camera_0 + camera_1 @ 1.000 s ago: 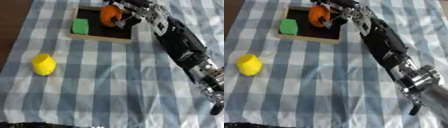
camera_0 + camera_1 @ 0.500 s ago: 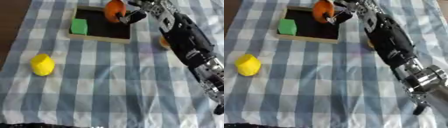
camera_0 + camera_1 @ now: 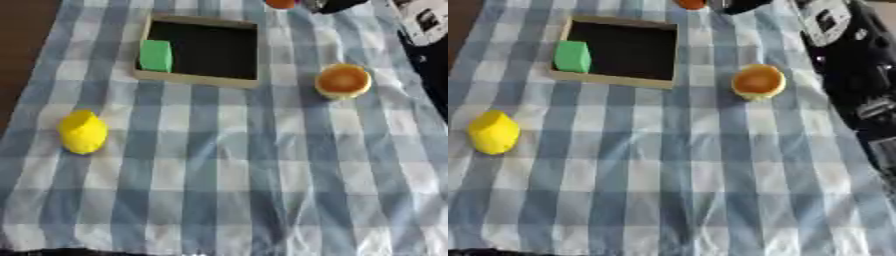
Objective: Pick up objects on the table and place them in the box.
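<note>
A wooden box (image 3: 194, 80) with a dark floor stands at the top middle, and a green block (image 3: 156, 55) lies in its left side. At the view's top edge, beyond the box's far rim, an orange round thing (image 3: 280, 3) shows only in part. My right hand (image 3: 330, 4) is against it there, fingers curled on it and mostly cut off. The black right arm (image 3: 852, 60) runs down the right side. A yellow many-sided block lies on the cloth at the left. An orange-topped round bun (image 3: 342, 81) sits right of the box.
A blue-and-white checked cloth (image 3: 227, 180) covers the table, and a brown strip of bare table (image 3: 19, 60) shows along the left edge. A white panel with black marks (image 3: 826, 20) lies on the arm at the top right.
My right hand has lifted the orange round thing from above the box away to the top edge. The arm swung right, uncovering the bun. Both blocks and the box stay put.
</note>
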Controlling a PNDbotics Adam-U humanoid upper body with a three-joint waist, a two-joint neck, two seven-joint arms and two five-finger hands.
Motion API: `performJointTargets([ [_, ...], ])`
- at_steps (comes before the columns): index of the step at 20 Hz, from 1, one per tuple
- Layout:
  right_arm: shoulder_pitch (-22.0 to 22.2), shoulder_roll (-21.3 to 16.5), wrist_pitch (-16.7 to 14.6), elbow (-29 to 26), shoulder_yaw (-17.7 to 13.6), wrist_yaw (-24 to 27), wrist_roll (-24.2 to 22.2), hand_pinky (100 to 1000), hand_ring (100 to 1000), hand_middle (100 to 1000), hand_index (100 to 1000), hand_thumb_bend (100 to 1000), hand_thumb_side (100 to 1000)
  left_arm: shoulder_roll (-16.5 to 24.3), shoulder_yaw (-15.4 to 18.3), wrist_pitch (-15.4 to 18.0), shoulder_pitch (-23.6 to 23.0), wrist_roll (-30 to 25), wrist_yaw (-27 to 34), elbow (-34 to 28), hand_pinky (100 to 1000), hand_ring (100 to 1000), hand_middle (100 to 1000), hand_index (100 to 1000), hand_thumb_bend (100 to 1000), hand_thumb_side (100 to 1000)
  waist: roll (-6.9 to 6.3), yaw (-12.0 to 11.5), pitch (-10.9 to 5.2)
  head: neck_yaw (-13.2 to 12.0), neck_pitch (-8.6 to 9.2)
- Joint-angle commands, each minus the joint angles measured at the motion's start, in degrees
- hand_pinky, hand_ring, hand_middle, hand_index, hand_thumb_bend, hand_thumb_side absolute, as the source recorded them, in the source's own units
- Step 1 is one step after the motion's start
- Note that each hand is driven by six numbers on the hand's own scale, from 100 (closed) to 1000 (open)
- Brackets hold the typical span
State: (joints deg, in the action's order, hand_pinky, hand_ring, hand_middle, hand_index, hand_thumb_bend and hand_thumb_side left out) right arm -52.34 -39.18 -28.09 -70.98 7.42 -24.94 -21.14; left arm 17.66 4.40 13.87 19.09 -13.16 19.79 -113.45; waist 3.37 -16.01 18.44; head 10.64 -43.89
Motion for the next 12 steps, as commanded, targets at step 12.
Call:
performJointTargets([
  [12, -4.52, 3.6, -3.97, 8.38, -0.65, 6.41, -3.11, 924, 1000, 173, 677, 100, 251, 0.46, 0.21, -0.24, 1.12, -0.02, 0.21, -1.14, 749, 845, 684, 827, 100, 593, 0.39, -2.48, -1.2, 2.09, -0.23],
])
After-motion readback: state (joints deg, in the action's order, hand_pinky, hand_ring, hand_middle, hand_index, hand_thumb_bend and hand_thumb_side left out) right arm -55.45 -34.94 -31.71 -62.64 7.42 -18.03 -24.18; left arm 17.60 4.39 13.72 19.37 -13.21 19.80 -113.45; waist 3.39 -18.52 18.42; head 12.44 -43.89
